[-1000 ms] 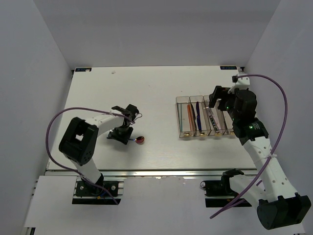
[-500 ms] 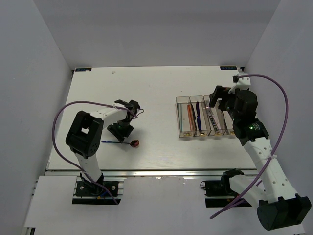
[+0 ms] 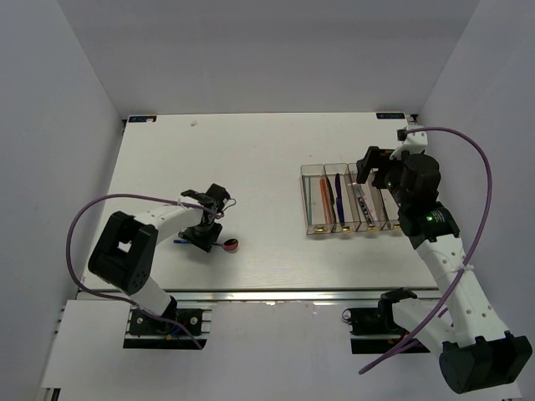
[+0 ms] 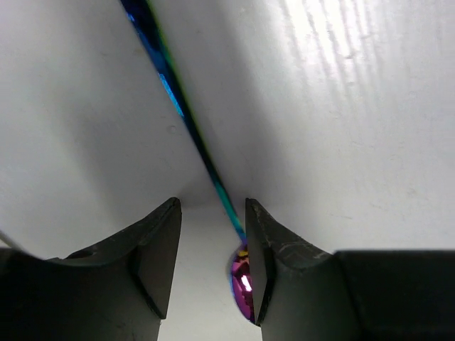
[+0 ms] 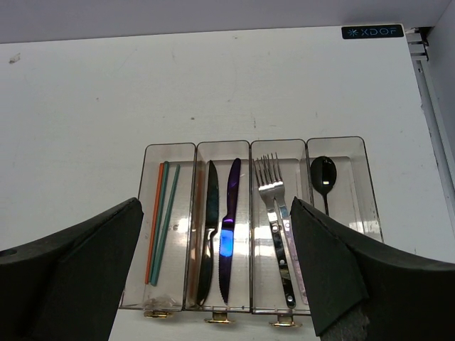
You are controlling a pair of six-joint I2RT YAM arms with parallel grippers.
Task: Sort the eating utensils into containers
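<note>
While half-open left gripper (image 4: pixel 212 206) is straddling the thin, stiff, likely slick spoon (image 4: pixel 174 99) at its neck, gripping nothing, right gripper (image 5: pixel 217 202) is hanging wide, empty.

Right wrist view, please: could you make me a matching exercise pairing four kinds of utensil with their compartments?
Things:
1. chopsticks
2. knives
3. forks
4. black spoon

Compartments of the bins, counted from the picture's left:
A. third
B. first
C. fourth
D. second

Pairs: 1-B, 2-D, 3-A, 4-C.
</note>
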